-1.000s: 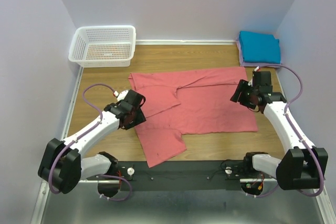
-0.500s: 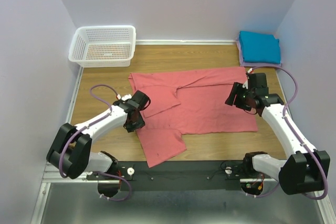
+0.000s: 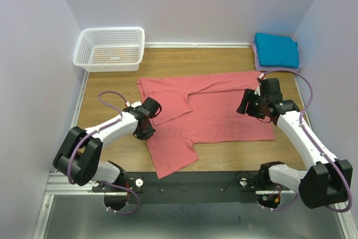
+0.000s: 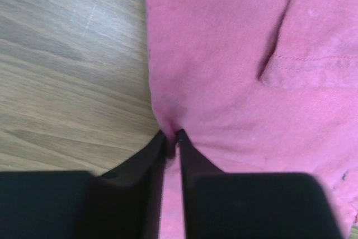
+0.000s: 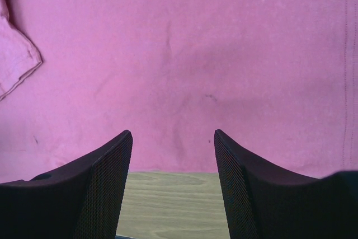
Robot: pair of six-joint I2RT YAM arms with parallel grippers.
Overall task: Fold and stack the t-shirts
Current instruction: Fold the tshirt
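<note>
Spread mostly flat across the middle of the worktop (image 3: 112, 90): the pink shirt (image 3: 218, 113). Creased along its far edge, with a sleeve folded in over the body on the left and a long flap reaching toward the near edge.

Pinched at the left edge of that shirt, where the flap meets the body: the left fingers (image 3: 147, 134). Seen from the left wrist, closed almost tip to tip (image 4: 172, 136) on a small pucker of pink cloth, with bare wood just to the left of it and a stitched hem up to the right.

Over the right part of the same shirt, near its right edge: the right fingers (image 3: 244, 106). Seen from the right wrist, spread wide apart (image 5: 172, 132) and gripping nothing. Pink cloth beyond the tips, and the cloth's edge with a strip of wood showing between the two fingers. Held above the cloth, not touching it.

In the far right corner, right next to the pink shirt: the teal shirt (image 3: 276, 50), folded into a neat square. Beneath it, the lavender shirt (image 3: 257, 59), only a thin border showing.

In the far left corner: a white basket (image 3: 81, 55), upright, apart from all three shirts.
</note>
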